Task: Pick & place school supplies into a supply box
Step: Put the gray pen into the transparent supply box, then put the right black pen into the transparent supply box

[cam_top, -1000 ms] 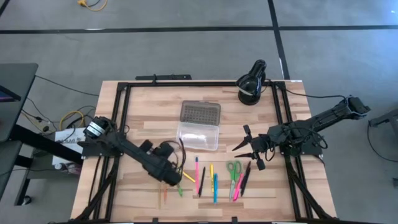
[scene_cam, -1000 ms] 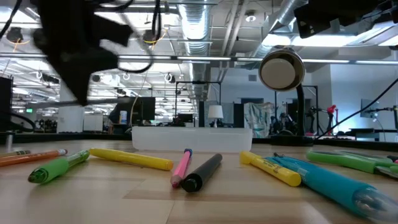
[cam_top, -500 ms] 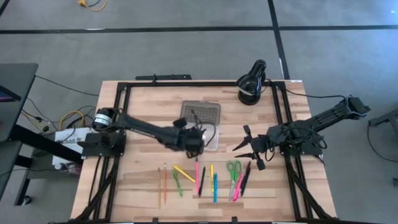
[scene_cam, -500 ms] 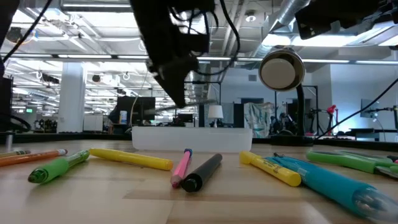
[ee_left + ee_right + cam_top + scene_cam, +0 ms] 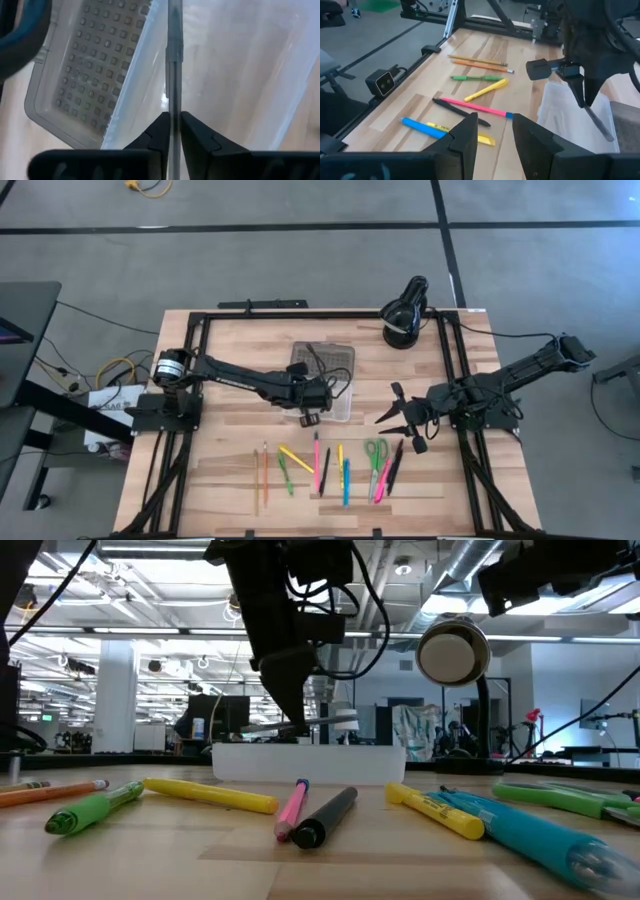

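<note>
The supply box (image 5: 320, 398) lies open in the middle of the worktop (image 5: 230, 340) — a clear tray with its grey dotted lid (image 5: 322, 361) folded flat behind it. A thin grey pen (image 5: 173, 60) hangs over the tray, pinched in the left gripper (image 5: 172, 131). In front of the box lies a loose row of supplies: two orange pencils (image 5: 260, 477), a green marker (image 5: 285, 476), a yellow marker (image 5: 296, 459), a pink pen (image 5: 317, 462), a blue marker (image 5: 347, 482) and the green-handled scissors (image 5: 375, 454) — all flat on the wood.

black lamp (image 5: 404, 311) at far table (image 5: 230, 350) edge | yellow cable (image 5: 148, 187) on floor
</note>
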You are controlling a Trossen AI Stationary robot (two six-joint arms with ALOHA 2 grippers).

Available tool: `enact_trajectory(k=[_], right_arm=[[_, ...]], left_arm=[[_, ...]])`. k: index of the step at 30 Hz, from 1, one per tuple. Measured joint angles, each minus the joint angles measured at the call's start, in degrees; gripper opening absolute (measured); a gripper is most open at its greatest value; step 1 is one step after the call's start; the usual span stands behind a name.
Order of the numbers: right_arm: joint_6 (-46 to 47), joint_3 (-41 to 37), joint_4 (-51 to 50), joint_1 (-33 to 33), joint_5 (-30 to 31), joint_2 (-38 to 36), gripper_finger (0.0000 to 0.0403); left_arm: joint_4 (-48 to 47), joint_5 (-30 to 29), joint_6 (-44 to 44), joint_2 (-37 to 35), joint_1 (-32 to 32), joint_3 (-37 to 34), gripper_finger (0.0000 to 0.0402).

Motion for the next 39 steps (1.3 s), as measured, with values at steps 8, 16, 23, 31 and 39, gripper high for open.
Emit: enact_trajectory(k=[8, 16, 23, 31, 39], right_arm=[[4.15, 0.0, -0.41, 0.04, 0.09, 0.0, 0.012], [13.7, 0.0, -8.16, 0.11, 7.38, 0.0, 0.012], [17.78, 0.0, -10.89, 1.77, 12.45, 0.0, 0.012], [17.4, 0.0, -10.66, 3.88, 14.07, 0.0, 0.012], [12.63, 0.0, -8.97, 3.61, 16.59, 0.0, 0.012]], left_arm=[[0.48, -0.55, 0.68, -0.02, -0.02, 0.0, 0.0122], [0.38, -6.61, 2.62, -3.97, -4.33, 0.0, 0.0148], [-2.62, -13.29, 0.73, -9.76, -14.29, 0.04, 0.0147], [-11.87, -28.4, -12.27, -14.48, -26.78, -2.19, 0.0146], [2.56, -32.93, -17.33, -23.25, -32.45, -20.32, 0.0146]])
